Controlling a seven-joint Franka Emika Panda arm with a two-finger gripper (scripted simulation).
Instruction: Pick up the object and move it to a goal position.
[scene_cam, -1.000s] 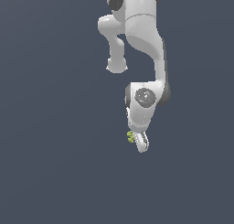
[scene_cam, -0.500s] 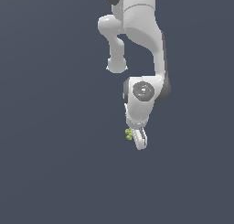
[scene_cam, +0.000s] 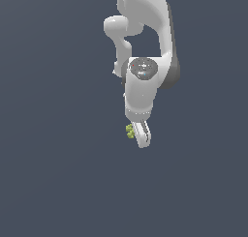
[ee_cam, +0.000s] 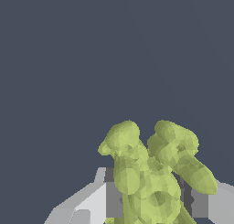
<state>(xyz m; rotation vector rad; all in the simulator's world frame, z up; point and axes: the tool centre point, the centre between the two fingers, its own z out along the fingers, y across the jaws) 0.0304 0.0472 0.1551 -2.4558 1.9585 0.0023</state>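
The object is a tiny yellow-green lumpy cluster with knobbly lobes. In the exterior view it peeks out on the left side of my white gripper, which hangs below the arm. In the wrist view the object fills the space between my two grey-white fingers, which press on it from both sides. The gripper is shut on the object. Most of the object is hidden behind the finger in the exterior view.
Plain dark grey-blue surface fills the scene all round. The white arm reaches down from the top of the exterior view. No other objects show.
The arm has drawn slightly toward the exterior view's left and a little upward, carrying the object with it. The grip has not changed.
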